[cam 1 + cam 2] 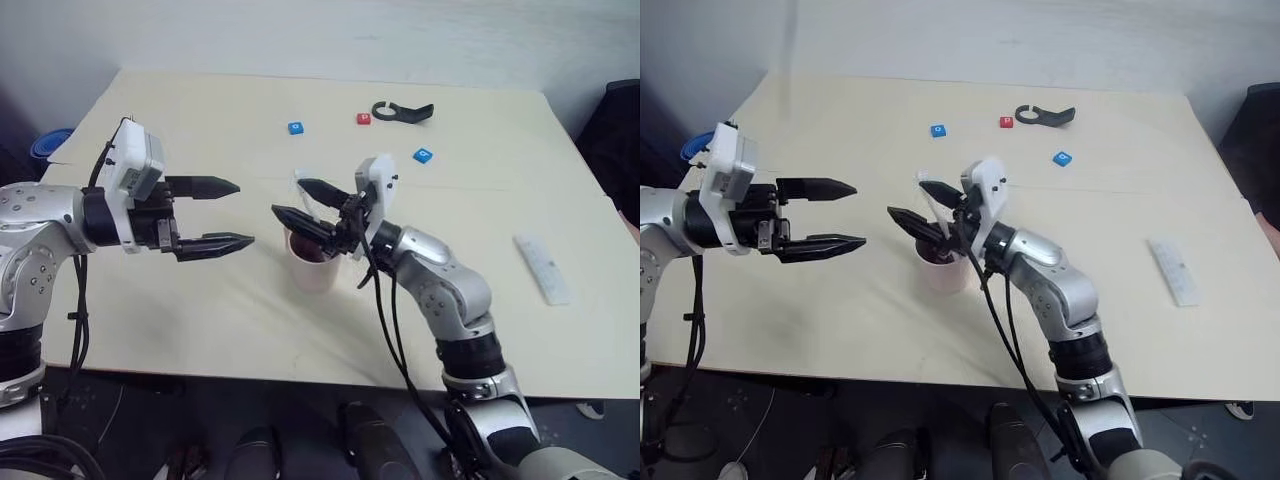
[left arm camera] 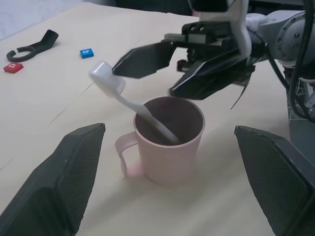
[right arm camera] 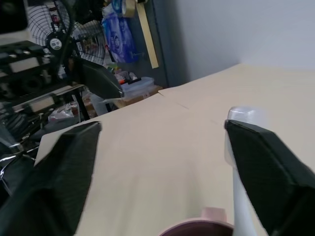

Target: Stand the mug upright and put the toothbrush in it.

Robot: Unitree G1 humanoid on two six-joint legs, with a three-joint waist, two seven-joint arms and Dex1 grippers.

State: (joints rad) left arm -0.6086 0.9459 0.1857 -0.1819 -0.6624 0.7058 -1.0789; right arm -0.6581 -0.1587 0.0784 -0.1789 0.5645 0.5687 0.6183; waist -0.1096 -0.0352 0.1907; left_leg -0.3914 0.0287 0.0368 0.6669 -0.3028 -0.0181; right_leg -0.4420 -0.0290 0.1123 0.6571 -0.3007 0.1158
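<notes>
Left wrist view: the mug [image 2: 170,145] stands upright mid-table with the toothbrush [image 2: 129,101] leaning inside it. The right gripper [image 1: 302,205] hovers over the rim, spread wide, empty. The left gripper [image 1: 220,214] waits left, wide apart, empty.

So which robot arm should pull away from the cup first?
Probably the right: the right gripper hangs open right over the mug, beside the toothbrush already inside. The left gripper waits off to the side.

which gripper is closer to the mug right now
Right. The right gripper hangs open just over the mug, its fingers beside the toothbrush leaning inside. The left gripper is open too, off to the mug's left, apart from it.
</notes>
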